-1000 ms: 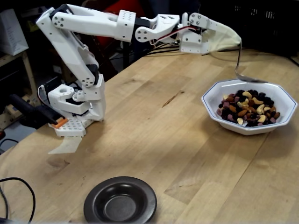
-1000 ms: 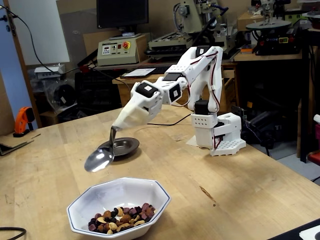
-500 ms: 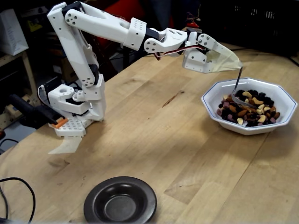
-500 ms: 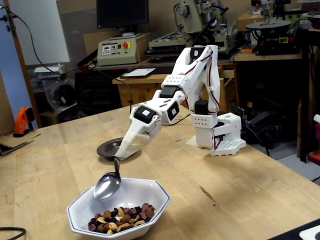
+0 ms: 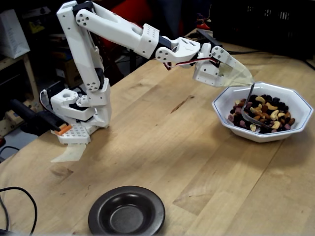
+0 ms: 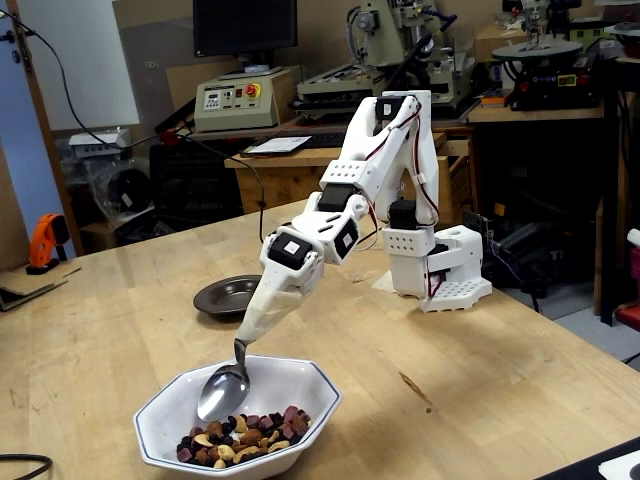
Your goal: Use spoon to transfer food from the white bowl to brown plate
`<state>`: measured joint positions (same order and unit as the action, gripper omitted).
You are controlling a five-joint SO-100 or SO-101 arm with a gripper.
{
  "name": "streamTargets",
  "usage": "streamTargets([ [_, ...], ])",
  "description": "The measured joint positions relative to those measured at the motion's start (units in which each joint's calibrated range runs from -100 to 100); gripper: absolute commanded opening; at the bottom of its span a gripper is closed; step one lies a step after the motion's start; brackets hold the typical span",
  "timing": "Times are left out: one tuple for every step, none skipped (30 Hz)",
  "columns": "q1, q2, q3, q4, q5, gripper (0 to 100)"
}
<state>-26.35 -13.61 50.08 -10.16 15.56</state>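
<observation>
Scoop step in hand: spoon is clamped by the gripper, tip just above the food inside the white bowl. Brown plate sits well apart, empty. Next, a dip and a level lift are needed.

The silver spoon tilts into the white bowl above the food; the brown plate sits empty.

Spoon: shiny polished metal
White bowl: glossy, ceramic-looking
Brown plate: dark, glossy, smooth
Table: bare matt wood, visible grain
Arm: matt white plastic, probably printed
</observation>
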Motion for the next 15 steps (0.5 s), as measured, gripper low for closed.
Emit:
streamTargets([
  [0.0, 0.69, 0.0, -1.12, 0.0, 4],
  [0.0, 1.46, 0.0, -2.25, 0.0, 4],
  [0.0, 1.89, 0.0, -3.53, 0.0, 4],
  [0.0, 2.23, 0.0, -4.9, 0.0, 4],
  [0.0, 2.58, 0.0, -6.26, 0.0, 4],
  [0.0, 2.92, 0.0, -7.39, 0.0, 4],
  [0.0, 3.35, 0.0, -8.43, 0.0, 4],
  [0.0, 3.78, 0.0, -9.31, 0.0, 4],
  [0.0, 4.12, 0.0, -10.12, 0.0, 4],
  [0.0, 4.55, 0.0, -10.76, 0.0, 4],
  [0.0, 4.89, 0.0, -11.16, 0.0, 4],
  [0.0, 5.15, 0.0, -11.4, 0.0, 4],
  [0.0, 5.32, 0.0, -11.56, 0.0, 4],
  [0.0, 5.32, 0.0, -11.56, 0.0, 4],
  [0.0, 5.32, 0.0, -11.56, 0.0, 4],
])
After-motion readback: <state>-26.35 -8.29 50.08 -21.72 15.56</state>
